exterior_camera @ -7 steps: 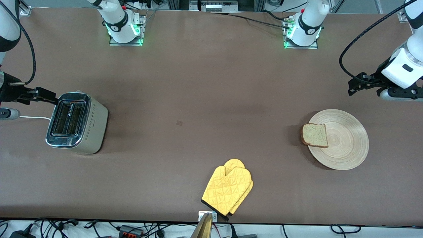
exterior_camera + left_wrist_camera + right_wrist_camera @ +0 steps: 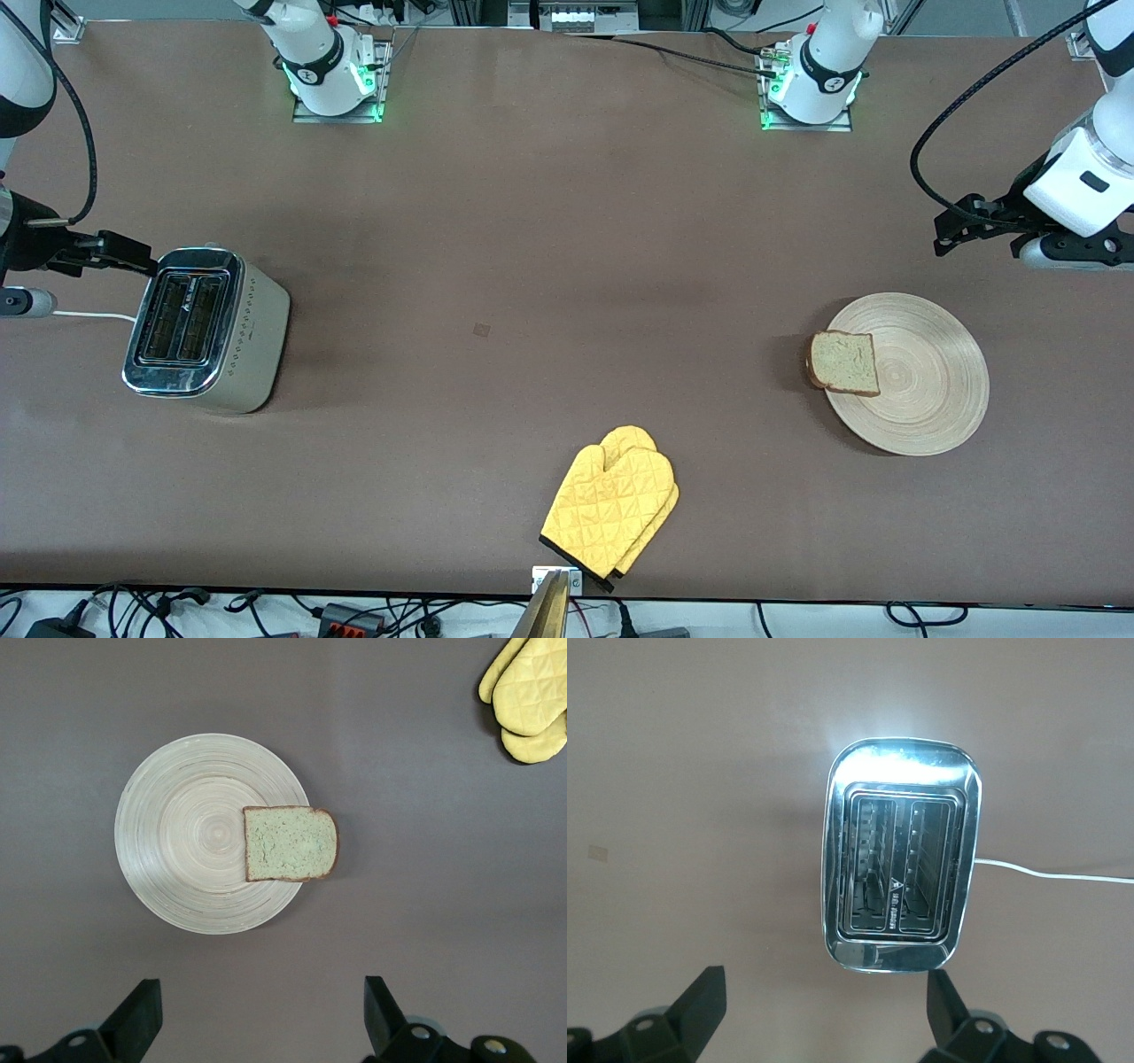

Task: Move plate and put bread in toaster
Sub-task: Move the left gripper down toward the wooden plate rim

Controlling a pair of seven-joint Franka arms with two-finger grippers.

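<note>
Both grippers had stayed in place. Right gripper [image 2: 124,251] hung over the table beside the toaster [image 2: 208,330], fingers wide, empty. Mitt [image 2: 611,509] lay nearest the camera. Bread [image 2: 844,361] overhung the plate [image 2: 930,390]; left gripper [image 2: 957,226] hovered nearby, wide, empty.

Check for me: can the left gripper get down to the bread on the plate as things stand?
Probably yes: the left gripper is open, up beside the plate, and nothing covers the bread.
</note>
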